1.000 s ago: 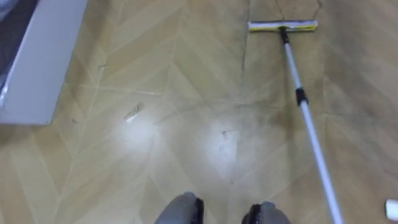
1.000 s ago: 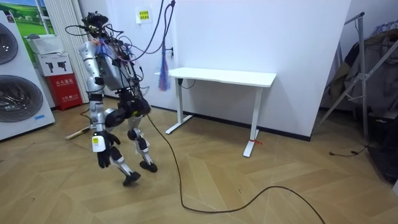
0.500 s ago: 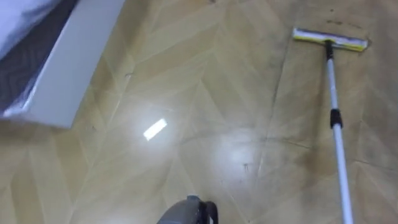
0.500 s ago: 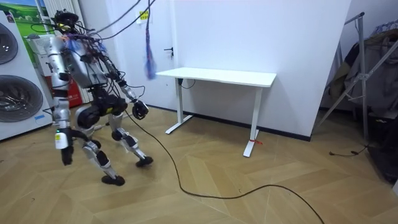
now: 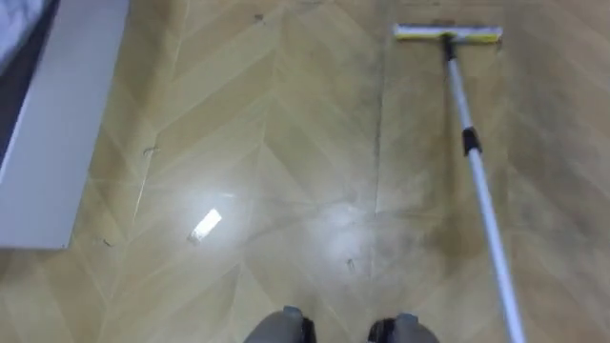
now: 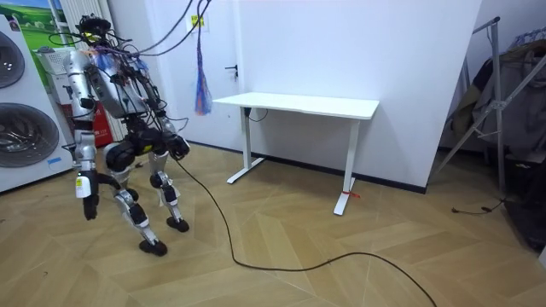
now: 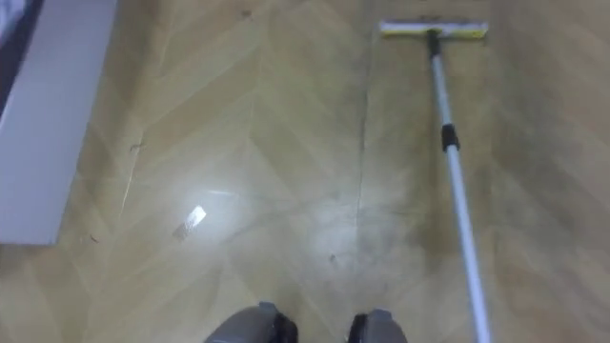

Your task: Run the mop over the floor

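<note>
Mop (image 5: pixel 479 181), yellow-edged flat head, white pole

The robot has walked away from the worktop (image 6: pixel 299 105). A second ago it was near the worktop's end, in mid step. Half a second ago it was farther from the worktop, with its legs in a long stride. Now it is well apart from the worktop, only a bit nearer than half a second ago, and its feet are closer together. Its head has turned too, so the mop (image 5: pixel 480 191) looks shifted in the eye views. Both its legs show at the bottom again, not just one.
</note>
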### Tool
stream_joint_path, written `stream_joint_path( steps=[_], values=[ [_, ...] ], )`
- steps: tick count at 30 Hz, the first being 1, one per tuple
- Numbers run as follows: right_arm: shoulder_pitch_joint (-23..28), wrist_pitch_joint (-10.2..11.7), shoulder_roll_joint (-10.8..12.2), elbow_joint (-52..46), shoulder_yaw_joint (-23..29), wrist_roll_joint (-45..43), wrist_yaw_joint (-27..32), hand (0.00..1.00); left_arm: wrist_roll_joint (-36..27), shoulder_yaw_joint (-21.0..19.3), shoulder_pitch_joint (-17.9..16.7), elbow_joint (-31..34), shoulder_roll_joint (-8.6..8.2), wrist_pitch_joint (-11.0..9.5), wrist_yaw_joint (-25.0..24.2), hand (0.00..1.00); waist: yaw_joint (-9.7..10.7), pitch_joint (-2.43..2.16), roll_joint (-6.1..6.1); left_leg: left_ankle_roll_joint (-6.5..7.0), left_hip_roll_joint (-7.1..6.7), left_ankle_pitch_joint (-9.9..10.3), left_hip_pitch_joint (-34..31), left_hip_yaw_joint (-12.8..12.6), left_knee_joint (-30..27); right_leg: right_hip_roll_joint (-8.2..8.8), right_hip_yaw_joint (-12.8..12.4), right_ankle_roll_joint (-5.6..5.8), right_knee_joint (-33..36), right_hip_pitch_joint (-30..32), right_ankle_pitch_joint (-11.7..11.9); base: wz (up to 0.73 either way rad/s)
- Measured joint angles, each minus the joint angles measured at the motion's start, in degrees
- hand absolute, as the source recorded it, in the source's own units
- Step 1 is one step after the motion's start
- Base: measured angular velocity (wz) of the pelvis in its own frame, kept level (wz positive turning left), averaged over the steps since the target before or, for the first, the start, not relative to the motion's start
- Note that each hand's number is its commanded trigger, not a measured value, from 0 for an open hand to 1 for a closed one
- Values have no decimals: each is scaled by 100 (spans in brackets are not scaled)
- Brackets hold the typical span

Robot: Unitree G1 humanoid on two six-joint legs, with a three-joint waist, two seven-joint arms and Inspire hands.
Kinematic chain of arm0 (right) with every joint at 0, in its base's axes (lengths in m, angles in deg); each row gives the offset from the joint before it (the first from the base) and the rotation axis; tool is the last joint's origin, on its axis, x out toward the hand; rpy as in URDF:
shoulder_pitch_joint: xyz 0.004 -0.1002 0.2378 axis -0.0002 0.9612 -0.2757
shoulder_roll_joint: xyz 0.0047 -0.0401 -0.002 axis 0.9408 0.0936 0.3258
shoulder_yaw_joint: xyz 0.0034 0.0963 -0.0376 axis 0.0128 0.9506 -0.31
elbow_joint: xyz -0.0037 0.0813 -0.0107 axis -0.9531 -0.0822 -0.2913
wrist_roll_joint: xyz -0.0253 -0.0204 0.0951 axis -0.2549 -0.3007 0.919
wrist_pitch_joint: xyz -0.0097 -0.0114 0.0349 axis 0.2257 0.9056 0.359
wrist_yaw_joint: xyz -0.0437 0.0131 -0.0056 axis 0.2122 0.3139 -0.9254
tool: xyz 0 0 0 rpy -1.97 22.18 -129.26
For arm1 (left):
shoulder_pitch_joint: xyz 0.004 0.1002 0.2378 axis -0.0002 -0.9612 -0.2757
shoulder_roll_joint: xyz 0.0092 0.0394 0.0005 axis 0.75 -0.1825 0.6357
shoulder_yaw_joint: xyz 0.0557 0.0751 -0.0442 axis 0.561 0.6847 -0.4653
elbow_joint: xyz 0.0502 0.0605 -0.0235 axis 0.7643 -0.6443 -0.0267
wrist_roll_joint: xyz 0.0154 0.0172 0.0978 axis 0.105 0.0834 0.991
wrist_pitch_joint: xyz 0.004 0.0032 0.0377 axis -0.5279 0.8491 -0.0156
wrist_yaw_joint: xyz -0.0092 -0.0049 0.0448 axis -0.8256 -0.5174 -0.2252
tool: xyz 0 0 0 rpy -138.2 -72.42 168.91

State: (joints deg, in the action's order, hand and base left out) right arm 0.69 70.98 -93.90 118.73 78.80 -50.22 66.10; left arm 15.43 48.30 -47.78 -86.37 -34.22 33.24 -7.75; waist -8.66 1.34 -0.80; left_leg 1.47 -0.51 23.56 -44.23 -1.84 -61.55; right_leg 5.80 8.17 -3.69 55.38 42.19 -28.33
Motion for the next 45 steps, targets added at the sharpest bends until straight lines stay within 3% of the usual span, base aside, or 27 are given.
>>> stream_joint_path(
  steps=[1,4,5,6,8,9,10,12,14,15,17,20,21,22,24,26,28,31,33,34,35,36,38,40,41,43,45],
  values=[
    [-12,105,-51,-31,-104,194,-89,100,20,-1,-57,9,23,115,0,0,-31,-25,-54,-31,62,-19,-62,4,-201,-84,-12,-42,74,-47,-94,55],
    [162,218,-21,-52,-101,398,-271,100,124,-25,-196,24,-23,197,-133,0,-52,-1,24,-88,224,-61,-27,-51,-471,-355,-117,-99,-34,-349,-156,56],
    [324,222,-5,-51,-99,447,-326,100,131,-26,-219,24,-65,202,-185,0,-42,32,77,-105,210,-298,-125,-43,-611,-420,-288,-84,-89,-477,-165,58],
    [447,226,2,-51,-85,448,-343,100,183,-48,-227,45,-105,202,-206,0,-28,29,80,-108,116,-238,-158,-36,-511,-409,-402,-58,-100,-518,-190,89],
    [1109,270,-23,18,154,448,-333,100,380,-66,-121,95,-276,149,-438,0,113,-86,278,65,-277,-204,-52,-6,1163,-411,-847,87,-321,-603,-223,108],
    [1224,283,24,90,173,451,-319,100,387,-78,-101,99,-279,108,-509,0,99,-96,293,263,-296,-312,31,-100,1240,-408,-961,155,-348,-593,-235,38],
    [1364,285,135,216,192,449,-321,100,409,-168,-135,90,-306,80,-570,0,65,-98,277,347,-204,-288,195,-412,1399,-402,-1145,235,-392,-629,-201,-54],
    [1511,276,238,247,100,435,-350,100,409,-260,-168,-10,-359,100,-601,0,69,-89,281,409,-110,-120,393,-696,1451,-282,-955,314,-225,-604,-105,-96],
    [1720,216,277,228,-111,313,-344,100,378,-261,-162,-52,-410,32,-603,0,125,-102,323,453,-143,139,497,-713,1270,-36,-594,434,263,-491,40,-82],
    [1727,171,284,222,-132,284,-338,100,330,-251,-142,-53,-409,4,-599,0,195,-95,352,468,-153,195,493,-703,1218,1,-561,428,404,-445,95,-52],
    [1611,0,355,197,-165,71,-291,100,256,-200,-10,-30,-408,-49,-592,0,373,-76,415,532,-221,343,474,-696,1076,24,-578,469,840,-214,277,-32],
    [1158,-212,392,161,-153,-36,-170,100,231,-15,86,-30,-438,-50,-609,0,322,-24,490,632,-236,410,452,-626,974,-59,-658,565,1101,162,492,-53],
    [1046,-233,389,127,-141,-74,-145,100,227,-17,82,-31,-452,-44,-600,0,267,-10,511,641,-245,412,454,-545,972,-118,-657,557,957,210,433,-95],
    [761,-243,380,84,-136,-202,-100,100,233,-20,61,-22,-475,-21,-587,0,123,27,526,636,-255,409,452,-354,995,-245,-592,509,457,276,345,-97],
    [380,-240,364,50,-105,-370,-99,100,231,-23,24,-33,-459,84,-530,0,77,31,547,598,-322,389,502,-46,1062,-320,-289,431,-292,268,386,-59],
    [24,-247,330,-20,-96,-350,-119,100,222,-27,25,-18,-350,115,-351,0,43,23,465,484,-520,342,573,380,1116,-271,-29,79,-604,99,691,15],
    [-222,-248,185,-15,-91,-323,-181,100,207,-12,24,-12,-281,116,-283,0,45,49,373,454,-516,335,567,356,1047,-84,248,-57,-510,-25,570,65],
    [-365,-126,-104,-6,-95,-265,-302,100,97,-1,-38,180,-151,125,-255,0,-46,19,201,421,-384,317,445,-22,643,34,341,-122,-188,-37,230,66],
    [-398,-18,-165,3,-102,-215,-377,100,109,-3,-102,188,-135,165,-263,0,-120,9,129,226,-250,206,294,-135,256,-3,378,-173,-128,-122,90,46],
    [-372,41,-174,23,-108,-125,-438,100,113,-2,-131,195,-146,250,-293,0,-129,6,124,47,-187,100,216,-142,63,-22,423,-206,-162,-228,60,49],
    [-277,72,-171,29,-102,-106,-494,100,119,-10,-163,219,-156,294,-309,0,-124,2,140,-40,-123,26,112,-146,-83,-93,359,-215,-220,-313,44,55],
    [-192,94,-161,29,-101,-95,-495,100,129,-18,-161,217,-155,293,-317,0,-118,-1,139,-29,-128,66,69,-120,21,-110,313,-216,-252,-349,25,75],
    [253,139,-140,156,-33,-32,-443,100,360,-7,-97,210,-176,241,-410,0,-73,-12,177,-32,-143,-27,-149,-106,1088,-192,47,-125,-406,-470,-28,91],
    [695,154,-114,237,28,-62,-373,100,354,-24,-126,199,-220,232,-523,0,-63,-26,203,182,-180,-482,-146,-177,1342,-230,-277,8,-457,-624,-125,55],
    [896,156,-87,299,27,-65,-319,100,354,-35,-155,202,-275,236,-562,0,-71,-33,244,391,-102,-406,9,-413,1404,-266,-451,72,-463,-667,-136,9],
    [1142,170,-2,297,-114,-47,-251,100,350,-39,-169,155,-342,250,-603,0,-91,-26,266,480,-54,-256,195,-597,1395,-203,-449,150,-335,-723,-92,-43],
    [1338,170,126,293,-128,-81,-113,100,345,-60,-155,134,-422,172,-588,0,-1,-43,298,525,-147,-153,362,-614,1379,-27,-319,265,-61,-786,-26,-26]
  ],
)
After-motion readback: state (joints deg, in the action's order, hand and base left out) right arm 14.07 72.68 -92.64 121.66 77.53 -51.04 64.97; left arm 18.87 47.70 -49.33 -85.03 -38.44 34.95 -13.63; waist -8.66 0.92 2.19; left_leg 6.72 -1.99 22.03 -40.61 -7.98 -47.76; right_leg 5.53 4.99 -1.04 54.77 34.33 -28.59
